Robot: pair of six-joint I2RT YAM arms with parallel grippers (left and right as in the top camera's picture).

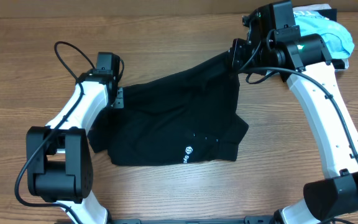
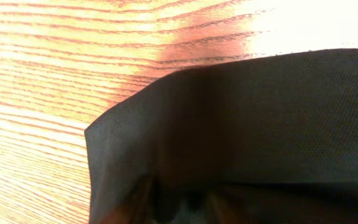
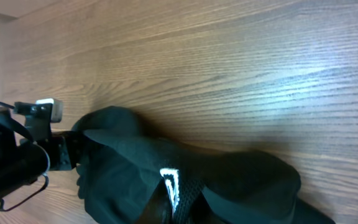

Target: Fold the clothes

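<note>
The clothes (image 1: 179, 124) are a limp black garment spread across the middle of the wooden table, with a small round white logo (image 1: 189, 150) near the front edge. My right gripper (image 1: 235, 57) is shut on the far right corner and holds it lifted. In the right wrist view the black fabric (image 3: 229, 180) and a white tag (image 3: 171, 183) bunch at its jaws. My left gripper (image 1: 118, 98) is at the garment's far left corner. In the left wrist view the black cloth (image 2: 241, 124) covers the jaws and hides the fingers.
A light blue garment (image 1: 328, 31) lies at the far right corner, behind the right arm. Bare wood of the table (image 1: 166, 31) shows behind and in front of the black garment. The left arm's cable (image 1: 73, 56) loops over the table at far left.
</note>
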